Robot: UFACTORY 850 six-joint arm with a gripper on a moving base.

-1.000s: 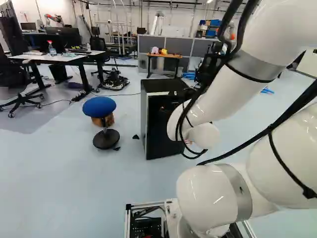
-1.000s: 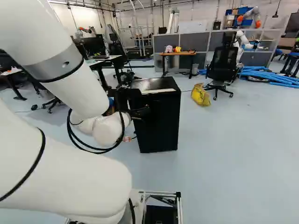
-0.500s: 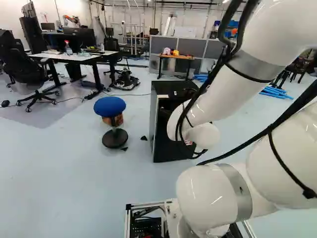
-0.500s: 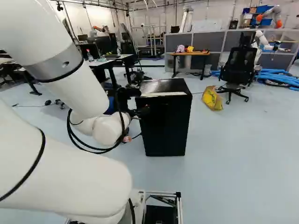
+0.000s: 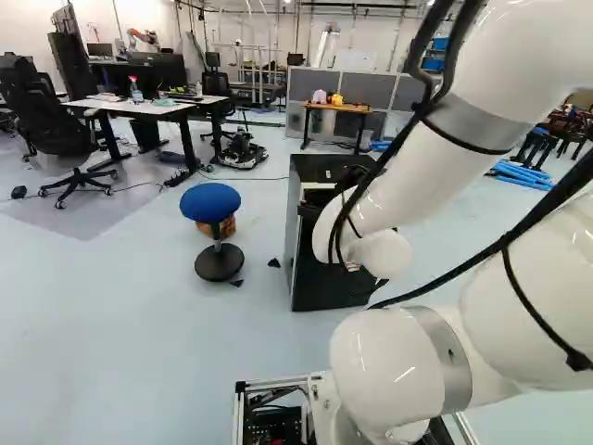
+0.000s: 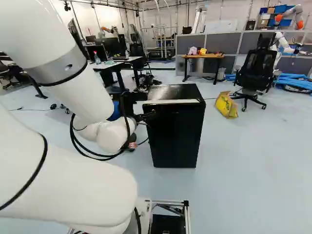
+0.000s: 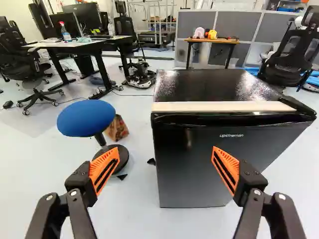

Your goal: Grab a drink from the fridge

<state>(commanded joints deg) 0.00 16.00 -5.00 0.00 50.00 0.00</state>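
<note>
Our white arm (image 5: pixel 408 362) reaches forward from the base, the biggest thing near us. Far off, grey partitions (image 6: pixel 214 44) span the room behind the furniture. On the left, well short of them, stands a white-topped desk (image 5: pixel 144 106) with a black office chair (image 5: pixel 56 125) at its near left.

The black fridge (image 6: pixel 178 136) stands upright on the floor ahead of us, its front towards our gripper (image 6: pixel 146 116); any drink inside is hidden, so we cannot tell where it lies. Far right of the fridge is another black chair (image 6: pixel 257 70), and well beyond the fridge we see a wooden-topped table (image 6: pixel 202 56). Just left of the fridge stands a blue-seated stool (image 5: pixel 211 202), with a patterned brown box (image 7: pixel 118 128) beside its stem. A yellow bag (image 6: pixel 225 105) lies slumped on the floor, right of the fridge and left of the far-right chair.

Our gripper is released — its two fingers stand well apart, orange pads (image 7: pixel 227 170) facing each other, with the fridge ahead.
</note>
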